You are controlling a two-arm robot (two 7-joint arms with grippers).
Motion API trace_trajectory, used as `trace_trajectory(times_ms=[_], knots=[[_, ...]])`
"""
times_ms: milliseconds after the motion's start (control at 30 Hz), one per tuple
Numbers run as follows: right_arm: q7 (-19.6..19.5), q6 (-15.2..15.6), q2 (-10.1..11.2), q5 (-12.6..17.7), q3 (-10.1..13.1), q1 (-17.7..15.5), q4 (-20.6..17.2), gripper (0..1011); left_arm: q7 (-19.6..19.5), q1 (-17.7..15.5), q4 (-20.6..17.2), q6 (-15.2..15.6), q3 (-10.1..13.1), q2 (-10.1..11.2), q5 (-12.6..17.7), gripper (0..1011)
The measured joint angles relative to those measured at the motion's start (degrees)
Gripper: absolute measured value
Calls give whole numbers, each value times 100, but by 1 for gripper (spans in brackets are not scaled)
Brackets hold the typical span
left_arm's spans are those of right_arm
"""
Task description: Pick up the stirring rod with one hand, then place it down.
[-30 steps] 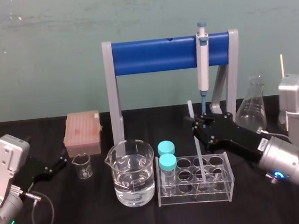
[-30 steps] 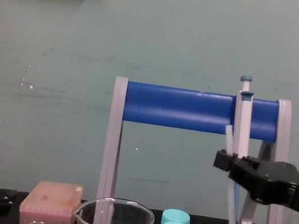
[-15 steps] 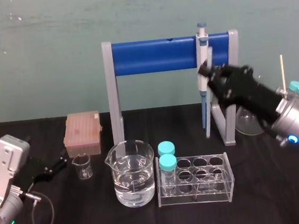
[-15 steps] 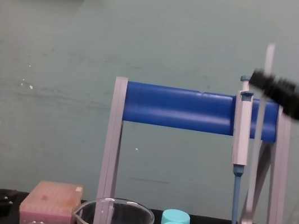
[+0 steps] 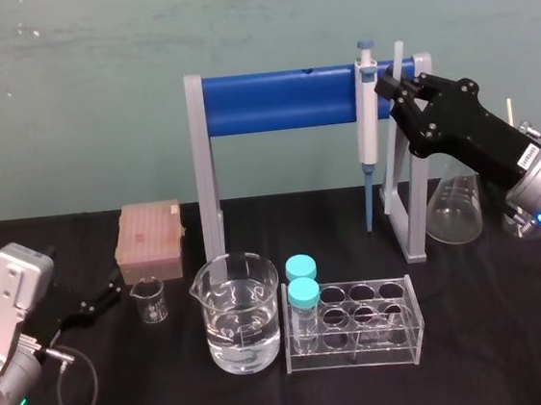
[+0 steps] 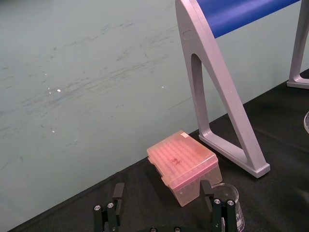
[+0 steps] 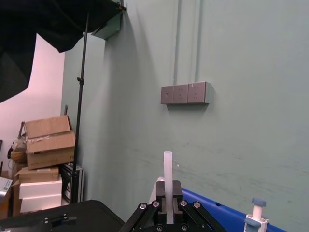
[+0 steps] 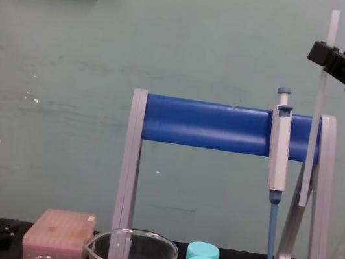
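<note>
The right gripper (image 5: 396, 84) is raised high at the right end of the stand (image 5: 279, 102), and its black fingers are pressed in on the stirring rod (image 5: 397, 56), pinching it near its upper part. In the right wrist view the fingertips (image 7: 159, 205) close around the rod (image 7: 167, 169), with a short length standing clear above them. In the chest view the gripper (image 8: 325, 54) grips the rod (image 8: 311, 158) well above the blue bar, and most of the rod hangs below the grip.

The rod's long axis is upright, close to vertical. Its upper end points to the ceiling. Its lower end hangs in the air alongside the stand's grey right upright, well above the black table (image 5: 497, 333). It stands just beside the pipette (image 5: 368, 115), on that tool's right, apart from it. In the head view the lower stretch is hard to pick out against the grey upright, so its exact end there is uncertain.

The left gripper (image 5: 106, 299) lies low on the table at the left, near the small beaker (image 5: 148, 300) and the pink tip box (image 5: 149, 239). The left wrist view shows its fingers (image 6: 118, 192) spread wide, holding nothing.
</note>
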Motion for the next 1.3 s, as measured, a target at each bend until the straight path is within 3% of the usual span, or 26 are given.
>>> trace_trajectory(times_ms=[1300], knots=[[71, 56, -45, -45, -103, 45, 126, 72, 0, 0, 0, 0, 0, 0, 0, 1000]])
